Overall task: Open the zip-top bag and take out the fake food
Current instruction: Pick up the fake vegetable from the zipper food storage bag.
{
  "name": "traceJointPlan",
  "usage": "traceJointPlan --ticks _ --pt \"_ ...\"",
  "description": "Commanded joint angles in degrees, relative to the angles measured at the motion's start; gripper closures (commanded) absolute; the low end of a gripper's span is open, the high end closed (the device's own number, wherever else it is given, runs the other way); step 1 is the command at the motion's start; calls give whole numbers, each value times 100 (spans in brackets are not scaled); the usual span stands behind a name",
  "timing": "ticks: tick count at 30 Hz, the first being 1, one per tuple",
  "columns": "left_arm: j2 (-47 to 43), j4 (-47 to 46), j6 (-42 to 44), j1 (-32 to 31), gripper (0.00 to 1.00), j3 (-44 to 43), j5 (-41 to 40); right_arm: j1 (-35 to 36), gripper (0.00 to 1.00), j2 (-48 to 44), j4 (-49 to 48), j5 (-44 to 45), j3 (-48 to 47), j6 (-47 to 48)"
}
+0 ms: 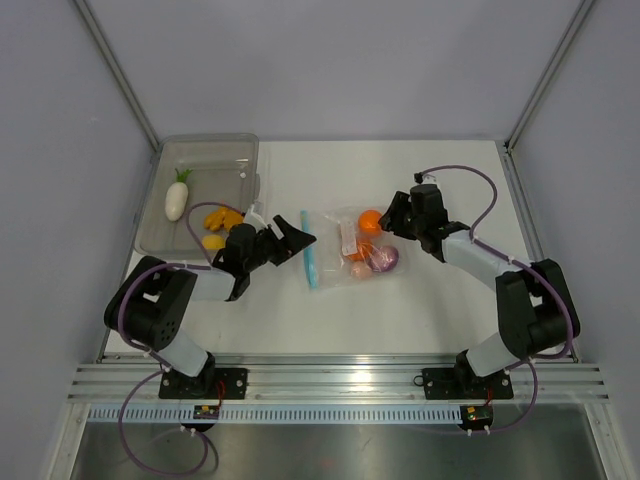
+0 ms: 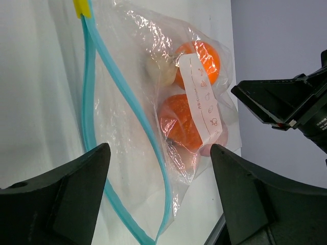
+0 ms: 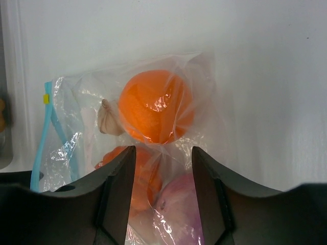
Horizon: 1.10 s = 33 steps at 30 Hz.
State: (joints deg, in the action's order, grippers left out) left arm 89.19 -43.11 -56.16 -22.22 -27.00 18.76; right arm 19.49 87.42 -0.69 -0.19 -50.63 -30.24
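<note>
At centre of the top view, flat on the white table [image 1: 420, 300]: the zip-top bag [image 1: 352, 232], clear and crinkled, light blue zip strip [image 1: 309, 262] along its left edge. Inside, fake food [image 1: 370, 222] bunched together: an orange ball [image 3: 153, 107], a second orange piece [image 2: 179, 120] below it, a purple onion [image 1: 385, 259] at lower right, a small beige garlic-like piece [image 3: 107, 120] against the ball. White printed label [image 2: 202, 99] on the plastic, yellow slider [image 2: 82, 7] at the top of the strip in the left wrist view. Left gripper [image 1: 298, 240] just left of the zip strip, low over the table, fingers [image 2: 66, 199] spread wide, bag showing in the gap; touching the plastic or not, cannot tell. Right gripper [image 1: 390, 222] over the bag's upper right part, fingers [image 3: 117, 194] parted to a middling gap, framing the lower orange piece and the onion; contact with the bag, cannot tell. Upper left of the top view: smoky translucent tray [image 1: 215, 160] holding a white radish [image 1: 177, 196] with green top, plus orange and yellow pieces [image 1: 222, 218] near its lower right corner.
</note>
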Motion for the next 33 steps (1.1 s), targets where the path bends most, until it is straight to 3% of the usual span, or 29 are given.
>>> traceJointPlan --ticks 1,5,8,9,14,17,20,33 --pt "248 -355 149 -168 19 -340 -145 20 46 82 -239 -201 -61 45" --pt "599 -312 149 -414 26 -647 -215 29 48 179 -274 -263 -105 36" --pt "740 -373 114 -459 42 -718 -172 29 58 241 -274 -289 -131 27" --pt "784 -478 97 -459 53 -719 -145 29 62 249 -283 -298 -140 27" --pt "749 -452 158 -459 71 -762 -119 29 82 364 -292 -368 -210 9" --pt "740 -478 158 -459 84 -780 -84 29 99 390 -204 -316 -280 27" --pt "758 -549 149 -450 100 -824 56 29 100 338 -64 -202 -368 132" --pt "828 -2033 -623 24 100 -438 751 371 100 -321 816 1537 -773 721"
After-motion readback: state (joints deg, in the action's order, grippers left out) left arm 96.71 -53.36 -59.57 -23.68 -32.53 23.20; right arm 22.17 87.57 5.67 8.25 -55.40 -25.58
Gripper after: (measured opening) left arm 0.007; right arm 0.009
